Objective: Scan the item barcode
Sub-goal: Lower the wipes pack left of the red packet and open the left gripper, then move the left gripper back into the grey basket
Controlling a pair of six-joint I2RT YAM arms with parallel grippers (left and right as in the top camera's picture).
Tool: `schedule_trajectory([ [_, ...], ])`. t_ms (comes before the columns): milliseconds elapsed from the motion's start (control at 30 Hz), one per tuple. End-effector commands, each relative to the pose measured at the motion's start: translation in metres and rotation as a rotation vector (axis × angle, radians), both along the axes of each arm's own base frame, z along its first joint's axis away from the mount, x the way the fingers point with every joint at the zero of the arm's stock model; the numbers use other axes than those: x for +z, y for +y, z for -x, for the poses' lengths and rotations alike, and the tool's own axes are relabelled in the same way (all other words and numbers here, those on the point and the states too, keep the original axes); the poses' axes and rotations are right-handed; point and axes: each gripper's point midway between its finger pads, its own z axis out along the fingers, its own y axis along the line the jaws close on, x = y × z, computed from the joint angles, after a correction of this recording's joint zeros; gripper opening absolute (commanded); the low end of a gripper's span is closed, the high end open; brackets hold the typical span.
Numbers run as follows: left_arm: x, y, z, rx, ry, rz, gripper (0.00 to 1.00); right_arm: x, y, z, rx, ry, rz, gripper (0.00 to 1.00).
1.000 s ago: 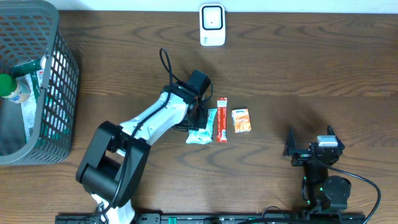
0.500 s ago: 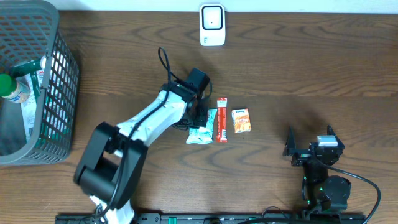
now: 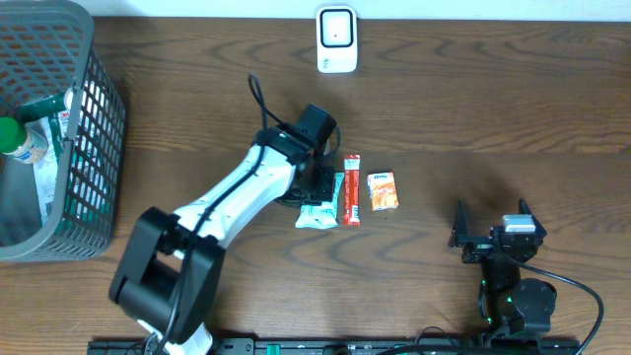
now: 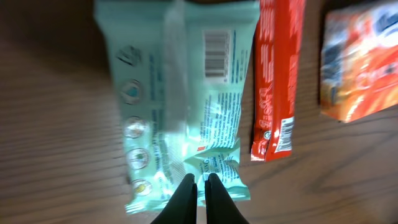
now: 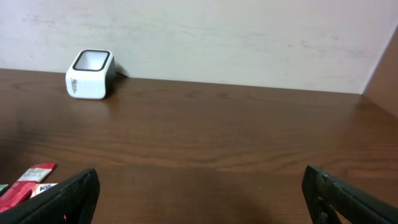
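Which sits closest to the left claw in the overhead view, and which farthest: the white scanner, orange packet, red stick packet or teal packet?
Counting from the left gripper:
1. teal packet, right under its fingers.
2. red stick packet, just right of the teal one.
3. orange packet, further right again.
4. white scanner, far off at the top of the picture.

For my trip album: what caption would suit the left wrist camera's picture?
Left gripper above a teal packet, barcode up, beside a red stick pack and an orange packet.
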Motion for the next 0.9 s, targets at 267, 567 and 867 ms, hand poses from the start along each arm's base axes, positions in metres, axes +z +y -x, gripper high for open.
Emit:
schedule_trajectory([
  [267, -0.038, -0.014, 0.027, -0.045, 0.128, -0.032, 0.07, -0.001, -0.001, 0.0, -0.004, 0.002, 0.005, 0.99],
  [567, 0.008, -0.016, 0.002, -0.015, 0.006, 0.05, 0.17, -0.001, -0.001, 0.0, -0.004, 0.002, 0.005, 0.99],
  [867, 0.149, 0.017, -0.045, 0.015, -0.361, 0.091, 0.33, -0.001, -0.001, 0.0, -0.004, 0.002, 0.005, 0.99],
])
